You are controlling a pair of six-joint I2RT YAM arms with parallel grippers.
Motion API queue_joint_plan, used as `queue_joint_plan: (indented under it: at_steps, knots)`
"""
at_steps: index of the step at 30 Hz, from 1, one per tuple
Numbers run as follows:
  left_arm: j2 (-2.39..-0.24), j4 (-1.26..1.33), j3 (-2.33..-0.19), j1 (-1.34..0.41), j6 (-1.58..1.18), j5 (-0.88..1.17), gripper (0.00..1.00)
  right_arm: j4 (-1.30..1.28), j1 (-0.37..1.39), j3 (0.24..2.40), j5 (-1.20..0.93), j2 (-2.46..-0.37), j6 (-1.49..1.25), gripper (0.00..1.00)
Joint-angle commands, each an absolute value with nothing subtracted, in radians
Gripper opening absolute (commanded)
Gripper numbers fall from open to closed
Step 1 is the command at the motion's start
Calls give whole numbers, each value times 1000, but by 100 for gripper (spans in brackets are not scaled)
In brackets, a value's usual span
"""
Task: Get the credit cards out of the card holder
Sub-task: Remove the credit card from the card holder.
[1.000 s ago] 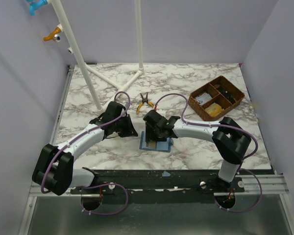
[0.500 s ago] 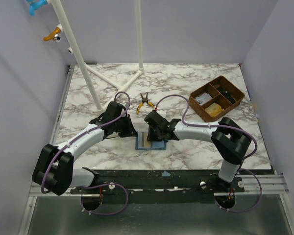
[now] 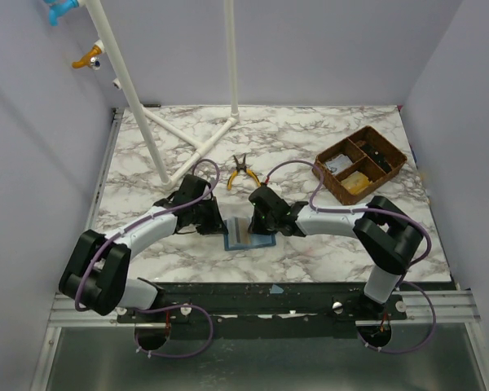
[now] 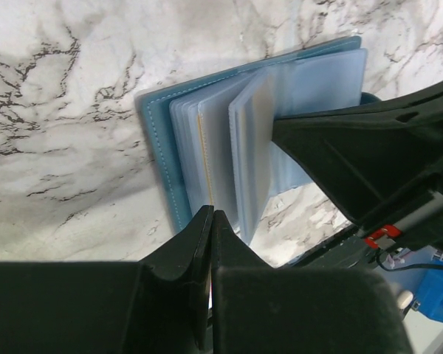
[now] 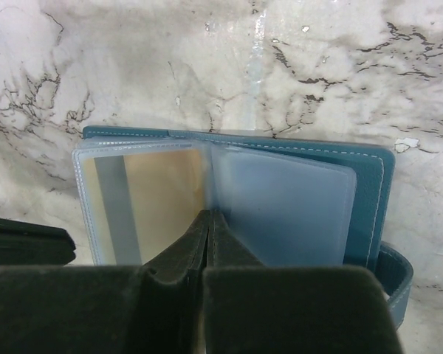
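Observation:
The blue card holder (image 3: pixel 249 235) lies open on the marble table, its clear sleeves fanned out (image 4: pixel 244 133). A tan credit card with a grey stripe (image 5: pixel 151 199) shows inside the left sleeve. My right gripper (image 3: pixel 257 221) is shut, its tips (image 5: pixel 209 215) set at the crease between two sleeves. My left gripper (image 3: pixel 221 223) is shut too, its tips (image 4: pixel 211 215) at the edge of a yellow-edged sleeve; I cannot tell whether anything is pinched. The right gripper's black finger (image 4: pixel 354 147) lies across the sleeves in the left wrist view.
Yellow-handled pliers (image 3: pixel 241 169) lie just behind the grippers. A brown compartment tray (image 3: pixel 360 161) stands at the back right. A white pipe stand (image 3: pixel 191 140) rises at the back left. The table's front edge (image 3: pixel 277 281) is close below the holder.
My right gripper has gone from open to shut and dropped onto the open sleeves. The holder now lies a little further left and flatter. The left arm edged nearer.

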State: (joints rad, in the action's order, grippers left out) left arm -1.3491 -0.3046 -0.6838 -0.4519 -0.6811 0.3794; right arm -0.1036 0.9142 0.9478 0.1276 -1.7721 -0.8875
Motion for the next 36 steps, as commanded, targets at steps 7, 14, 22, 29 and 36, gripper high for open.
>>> queue_joint_plan:
  at_steps: [7,14,22,29,36]
  knots:
    - [-1406,-252,-679,-475,-692,391,3,-206,914,866,102,-1876,-864,1]
    - [-1439,-242,-693,-492,-702,394,3,-195,913,859,90,-1883,-866,1]
    - [-1440,-240,-717,-511,-706,403,3,-181,913,856,78,-1888,-865,1]
    - [-1415,-275,-721,-522,-718,335,4,-181,913,856,79,-1885,-864,1]
    - [-1389,-288,-684,-520,-731,266,10,-176,913,848,76,-1885,-865,1]
